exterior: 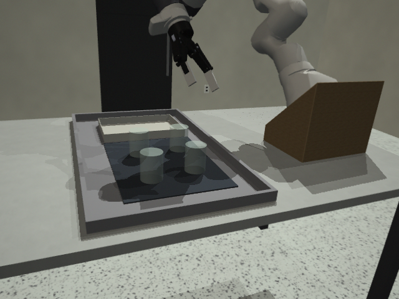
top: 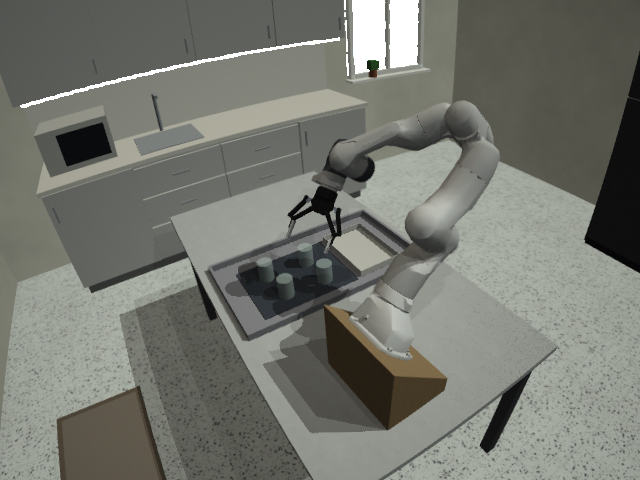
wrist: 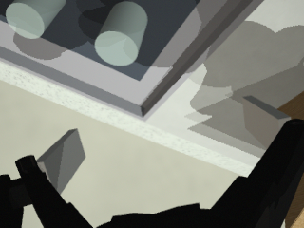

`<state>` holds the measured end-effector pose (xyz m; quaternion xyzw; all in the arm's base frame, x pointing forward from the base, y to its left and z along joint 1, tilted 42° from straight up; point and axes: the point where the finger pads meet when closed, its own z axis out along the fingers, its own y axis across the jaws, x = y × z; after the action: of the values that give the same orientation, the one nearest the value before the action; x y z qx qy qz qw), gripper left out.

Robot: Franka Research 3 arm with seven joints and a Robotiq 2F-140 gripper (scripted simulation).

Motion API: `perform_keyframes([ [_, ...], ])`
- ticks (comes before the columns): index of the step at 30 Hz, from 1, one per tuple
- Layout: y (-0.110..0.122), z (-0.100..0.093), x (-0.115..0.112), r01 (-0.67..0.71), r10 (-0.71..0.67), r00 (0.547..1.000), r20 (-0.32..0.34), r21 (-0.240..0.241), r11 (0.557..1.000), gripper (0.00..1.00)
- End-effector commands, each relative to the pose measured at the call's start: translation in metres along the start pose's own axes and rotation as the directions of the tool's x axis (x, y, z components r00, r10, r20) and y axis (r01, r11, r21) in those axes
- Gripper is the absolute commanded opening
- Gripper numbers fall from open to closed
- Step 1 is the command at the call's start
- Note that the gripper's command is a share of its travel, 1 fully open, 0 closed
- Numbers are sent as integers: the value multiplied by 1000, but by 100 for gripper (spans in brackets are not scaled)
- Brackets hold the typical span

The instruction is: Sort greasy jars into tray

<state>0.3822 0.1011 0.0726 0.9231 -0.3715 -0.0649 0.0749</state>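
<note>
Four pale green jars stand upright on the dark mat: far left jar, near left jar, far right jar and near right jar. The cream tray lies flat beside the mat, with no jar in it. My gripper is wide open, tilted and empty, well above the jars and touching none. Grease cannot be seen.
A grey rimmed surround encloses mat and tray, with raised edges. The wooden wedge base of the arm stands on the near side of the table.
</note>
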Motion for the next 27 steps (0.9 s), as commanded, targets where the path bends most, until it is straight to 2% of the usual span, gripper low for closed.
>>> perform_keyframes([
  [1, -5, -1, 3, -96, 96, 995, -25, 22, 995, 100],
  [4, -5, -1, 3, -96, 96, 995, -25, 22, 995, 100],
  [5, -8, -2, 6, -166, 169, 985, -47, 52, 985, 100],
  [14, -8, -2, 6, -166, 169, 985, -47, 52, 985, 100],
  [15, -13, -3, 9, -243, 249, 966, -70, 86, 966, 100],
  [22, -13, -3, 9, -243, 249, 966, -70, 86, 966, 100],
  [23, -17, -3, 11, -303, 314, 945, -88, 117, 946, 100],
  [27, -17, -3, 11, -303, 314, 945, -88, 117, 946, 100],
])
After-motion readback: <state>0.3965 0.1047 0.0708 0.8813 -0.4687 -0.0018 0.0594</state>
